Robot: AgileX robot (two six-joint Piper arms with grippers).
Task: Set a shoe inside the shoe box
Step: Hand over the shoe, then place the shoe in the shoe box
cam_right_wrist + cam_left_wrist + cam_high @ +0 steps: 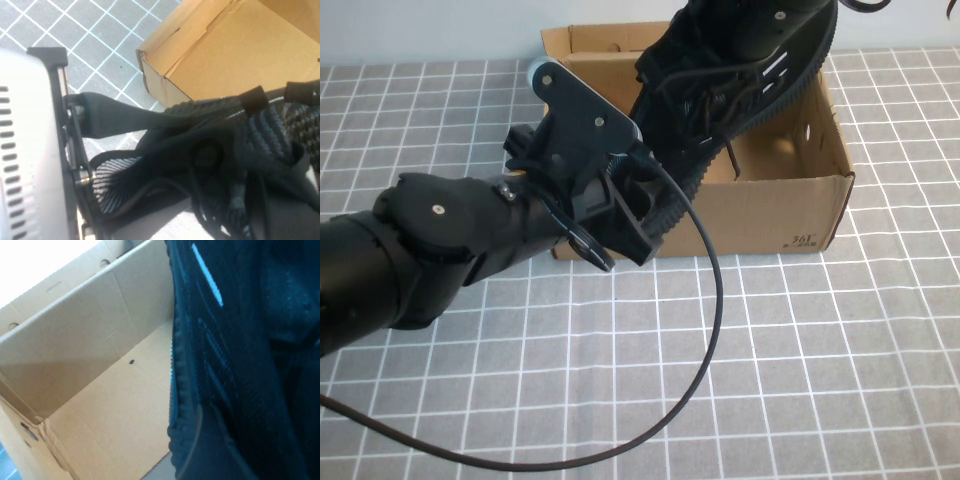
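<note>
The black knit shoe [720, 95] hangs tilted over the open brown shoe box [790, 205], its low end at the box's near left wall. My left gripper [632, 215] is closing on that low end at the sole. My right gripper [755, 20] comes in from the far side and is shut on the shoe's upper part. In the left wrist view the shoe [240, 340] fills one side above the bare box floor [110, 405]. In the right wrist view the shoe's laces and knit [280, 125] are close up beside the box corner [200, 60].
The box stands on a grey cloth with a white grid [800, 360]. A black cable [705, 330] loops from the left arm across the cloth in front of the box. The left arm's pale camera housing [25, 150] shows in the right wrist view.
</note>
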